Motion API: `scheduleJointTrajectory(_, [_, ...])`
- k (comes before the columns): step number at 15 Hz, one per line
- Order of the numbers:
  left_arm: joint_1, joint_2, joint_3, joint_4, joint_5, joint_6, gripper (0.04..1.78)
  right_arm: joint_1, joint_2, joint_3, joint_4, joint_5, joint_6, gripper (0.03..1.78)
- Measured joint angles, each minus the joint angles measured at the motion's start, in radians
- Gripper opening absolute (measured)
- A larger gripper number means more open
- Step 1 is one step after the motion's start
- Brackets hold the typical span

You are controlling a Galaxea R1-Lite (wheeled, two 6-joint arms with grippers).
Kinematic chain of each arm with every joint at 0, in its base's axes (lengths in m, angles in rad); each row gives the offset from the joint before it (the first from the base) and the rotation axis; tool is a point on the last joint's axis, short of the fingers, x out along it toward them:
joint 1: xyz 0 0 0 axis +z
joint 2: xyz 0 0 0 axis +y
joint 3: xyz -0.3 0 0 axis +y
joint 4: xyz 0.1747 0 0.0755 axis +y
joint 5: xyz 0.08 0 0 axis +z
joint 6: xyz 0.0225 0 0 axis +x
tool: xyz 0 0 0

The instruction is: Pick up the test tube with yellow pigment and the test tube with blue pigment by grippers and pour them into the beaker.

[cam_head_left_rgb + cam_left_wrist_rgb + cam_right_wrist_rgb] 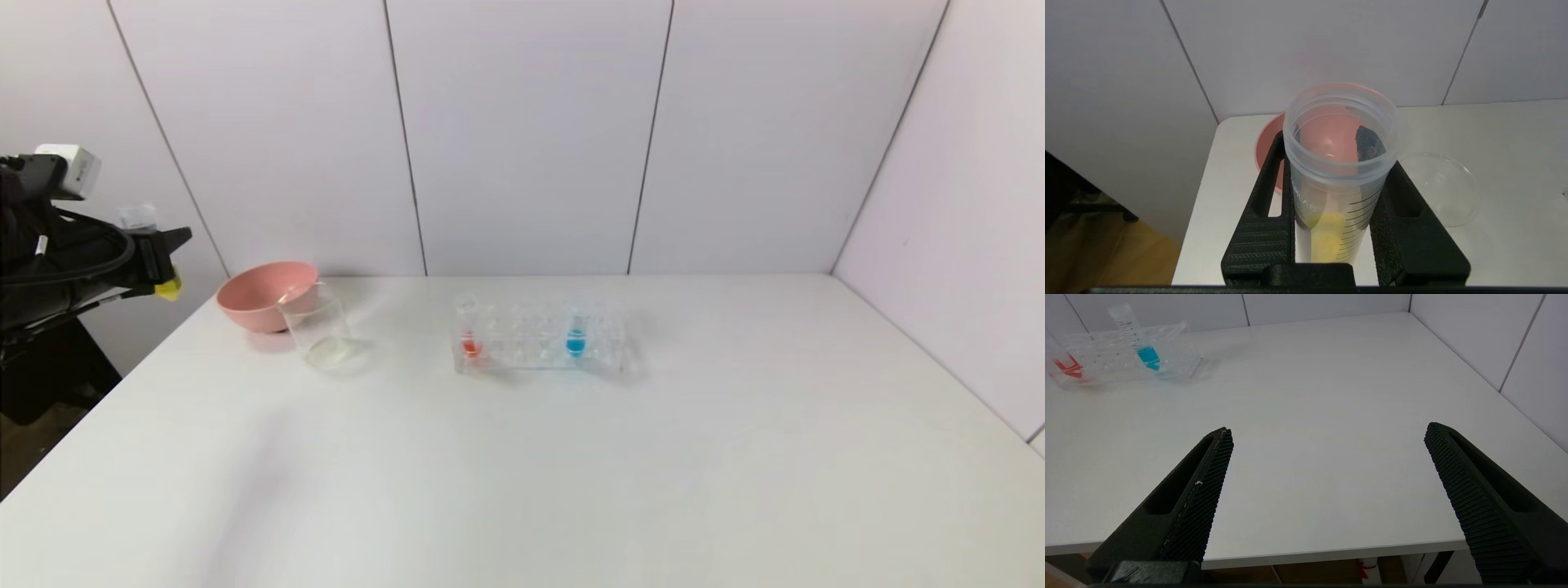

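Note:
My left gripper (163, 249) is raised off the table's left edge, left of the pink bowl. It is shut on the test tube with yellow pigment (169, 287), which stands roughly upright between the fingers. In the left wrist view the gripper (1323, 141) clamps the tube, with yellow liquid (1327, 237) at its bottom. The beaker (322, 331) stands on the table in front of the bowl and looks empty; it also shows in the left wrist view (1441, 188). The test tube with blue pigment (576, 336) stands in the clear rack (604, 347); it also shows in the right wrist view (1147, 355). My right gripper (1329, 430) is open and empty over the table's near edge.
A pink bowl (265, 294) sits at the back left, just behind the beaker. A tube with red-orange liquid (470, 343) stands at the rack's left end. White walls close the table at the back and right. The floor drops off past the left edge.

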Motion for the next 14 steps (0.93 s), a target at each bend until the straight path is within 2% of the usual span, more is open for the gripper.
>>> scheduleJointTrajectory(5, [0.035,0.096,-0.128,0.007,-0.219,0.132,0.52,0.000,0.000,0.000,0.000,0.000,0.000,1.71])
scheduleJointTrajectory(8, [0.039,0.148,-0.192,0.055,-0.349,0.179,0.52,0.000,0.000,0.000,0.000,0.000,0.000,1.71])
scheduleJointTrajectory(11, [0.043,0.199,-0.313,0.178,-0.460,0.297,0.52,0.000,0.000,0.000,0.000,0.000,0.000,1.71])
scheduleJointTrajectory(14, [0.046,0.237,-0.439,0.375,-0.517,0.454,0.52,0.000,0.000,0.000,0.000,0.000,0.000,1.71])
